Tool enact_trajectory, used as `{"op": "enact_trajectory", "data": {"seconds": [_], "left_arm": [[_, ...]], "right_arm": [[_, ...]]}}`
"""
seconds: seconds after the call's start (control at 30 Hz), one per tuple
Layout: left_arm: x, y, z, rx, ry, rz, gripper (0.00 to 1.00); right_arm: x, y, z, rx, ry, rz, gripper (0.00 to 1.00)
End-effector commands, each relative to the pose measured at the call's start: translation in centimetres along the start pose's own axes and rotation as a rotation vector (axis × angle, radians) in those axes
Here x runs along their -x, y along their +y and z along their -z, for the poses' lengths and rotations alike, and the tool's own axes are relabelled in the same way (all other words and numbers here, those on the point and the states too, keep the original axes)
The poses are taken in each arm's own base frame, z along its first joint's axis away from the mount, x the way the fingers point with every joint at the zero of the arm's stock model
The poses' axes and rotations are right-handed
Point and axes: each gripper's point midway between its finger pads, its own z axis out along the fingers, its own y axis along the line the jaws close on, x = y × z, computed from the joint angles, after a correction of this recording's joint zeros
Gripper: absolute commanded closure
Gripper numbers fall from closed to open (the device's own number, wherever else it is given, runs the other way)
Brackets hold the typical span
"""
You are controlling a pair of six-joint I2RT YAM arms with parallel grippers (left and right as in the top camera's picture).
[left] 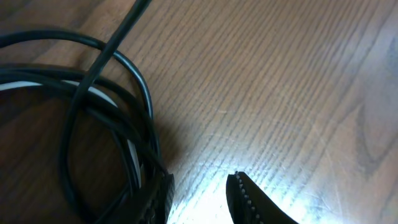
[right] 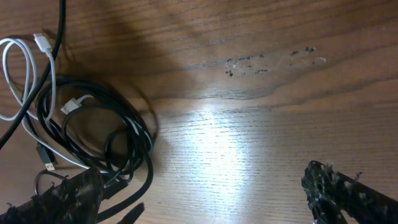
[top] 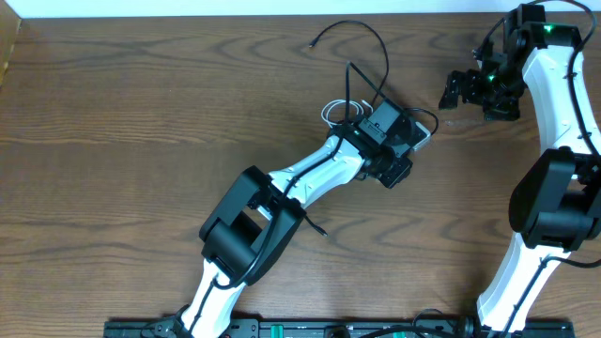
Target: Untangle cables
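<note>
Left end effector (left: 199, 185) sits slightly parted by the cables (left: 147, 106), right end effector (right: 202, 177) wide, both empty, over wood-grain table (top: 122, 122).

The cables (right: 140, 127) run out of the right wrist view at its left and bottom edges, and the lower part of the bundle disappears behind one dark finger of the right gripper (right: 199, 186), whose two fingers are themselves cut off by the bottom edge. From overhead, the left arm (top: 310, 174) covers most of the bundle, so how the strands cross beneath it cannot be told. In the left wrist view the strands are close and soft, clipped at left, top and bottom, and only the tips of the left gripper (left: 199, 196) show.
</note>
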Motion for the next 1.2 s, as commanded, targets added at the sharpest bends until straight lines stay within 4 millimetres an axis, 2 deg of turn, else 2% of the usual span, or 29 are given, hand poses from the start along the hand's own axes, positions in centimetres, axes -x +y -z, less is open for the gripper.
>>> {"op": "enact_trajectory", "data": {"seconds": [0.0,0.33,0.53,0.6,0.67,0.77,0.93,1.07,1.17], "left_arm": [[-0.6,0.7,-1.2,0.035,0.016,-0.025,0.66],[-1.7,3.1,-2.6,0.142,0.043,-0.01,0.67],[-2.3,3.3,-2.9,0.148,0.063,0.031,0.67],[-2.6,3.2,-2.8,0.148,0.074,0.037,0.76],[-2.0,3.2,-1.6,0.151,0.064,0.072,0.87],[0.6,2.2,2.3,0.1,0.005,0.121,0.92],[5.4,-0.2,12.4,-0.071,-0.169,0.216,0.92],[7.5,-0.4,20.2,-0.16,-0.31,0.312,0.93],[8.1,1.0,24.8,-0.171,-0.398,0.386,0.93]], "right_arm": [[0.4,0.6,0.9,0.012,-0.026,0.027,0.01],[0.3,0.6,0.8,0.012,-0.021,0.026,0.01],[0.3,0.6,0.8,0.012,-0.021,0.026,0.01],[0.3,0.6,0.8,0.013,-0.021,0.026,0.01],[0.2,0.7,0.8,0.022,-0.018,0.026,0.01],[0.2,1.4,0.8,0.061,-0.014,0.027,0.01],[0.0,4.3,1.6,0.227,-0.016,0.063,0.03],[0.3,6.4,4.0,0.318,-0.073,0.093,0.01],[0.3,8.8,7.0,0.39,-0.146,0.159,0.01]]}}
